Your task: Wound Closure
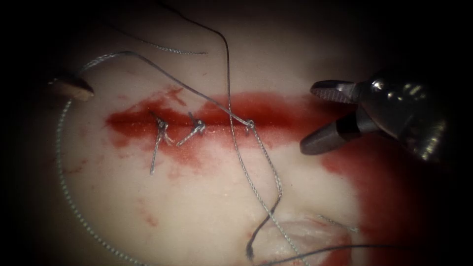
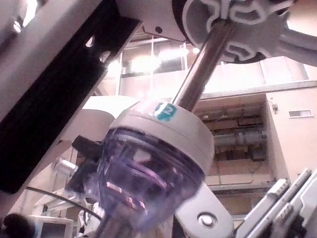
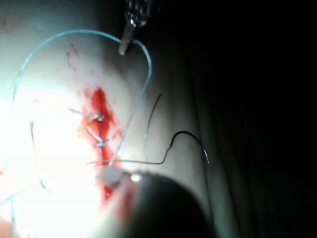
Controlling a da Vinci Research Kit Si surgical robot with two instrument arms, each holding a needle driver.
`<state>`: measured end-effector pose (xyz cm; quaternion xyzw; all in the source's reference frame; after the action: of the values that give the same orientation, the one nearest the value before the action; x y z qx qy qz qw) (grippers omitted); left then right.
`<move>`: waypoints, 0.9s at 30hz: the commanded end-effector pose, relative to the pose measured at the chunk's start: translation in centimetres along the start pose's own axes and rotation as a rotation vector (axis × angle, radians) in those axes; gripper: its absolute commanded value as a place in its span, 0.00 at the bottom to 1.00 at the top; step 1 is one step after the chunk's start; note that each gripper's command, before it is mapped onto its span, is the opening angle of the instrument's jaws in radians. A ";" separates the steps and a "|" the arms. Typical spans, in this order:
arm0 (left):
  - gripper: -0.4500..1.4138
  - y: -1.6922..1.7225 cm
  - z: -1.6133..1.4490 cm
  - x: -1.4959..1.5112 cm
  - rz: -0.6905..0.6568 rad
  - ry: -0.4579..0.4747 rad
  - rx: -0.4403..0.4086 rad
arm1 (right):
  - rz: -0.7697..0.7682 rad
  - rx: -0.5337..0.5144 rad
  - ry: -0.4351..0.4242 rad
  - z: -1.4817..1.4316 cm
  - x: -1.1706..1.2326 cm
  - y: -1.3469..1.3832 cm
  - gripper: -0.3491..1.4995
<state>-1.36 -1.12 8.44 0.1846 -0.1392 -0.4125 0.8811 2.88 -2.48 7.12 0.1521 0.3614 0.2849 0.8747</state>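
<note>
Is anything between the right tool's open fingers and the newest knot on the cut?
Nothing visible. The right tool, open and holding nothing, sits right of the knot; between them lies tissue wet with red fluid. The thread leaves the knot leftward and downward.

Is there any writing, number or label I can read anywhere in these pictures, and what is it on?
"12", probably, in teal, partly blurred: on the white round collar around the metal shaft.
No other text is readable.
Left tool holds the grey braided thread; right tool, jaws open, holds nothing; the thin curved needle lies free, outside the pale tissue.
</note>
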 end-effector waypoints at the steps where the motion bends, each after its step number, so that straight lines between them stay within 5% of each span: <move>1: 0.00 0.02 -0.09 -0.22 0.007 -0.017 -0.004 | 0.049 -0.006 0.096 0.13 0.04 0.17 0.75; 5: 0.00 0.02 -0.22 -0.58 0.034 -0.025 -0.003 | 0.109 -0.038 0.241 0.36 -0.22 0.22 0.81; 11: 0.00 0.02 -0.28 -1.00 0.132 -0.070 -0.050 | -0.038 0.017 0.413 0.74 -0.57 0.27 0.68; 17: 0.00 -0.01 -0.21 -1.37 0.197 -0.033 -0.165 | -0.139 0.106 0.408 0.98 -0.56 0.34 0.70; 22: 0.00 -0.07 -0.15 -1.56 0.265 -0.011 -0.188 | -0.141 0.098 0.408 1.03 -0.52 0.31 0.52; 27: 0.00 -0.16 -0.09 -1.62 0.301 0.016 -0.180 | -0.135 0.082 0.407 1.11 -0.42 0.29 0.59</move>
<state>-2.40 -0.08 8.23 0.0892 -0.1179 -0.2850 0.9470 3.23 -2.68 8.26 0.1044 0.5492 0.2369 0.7946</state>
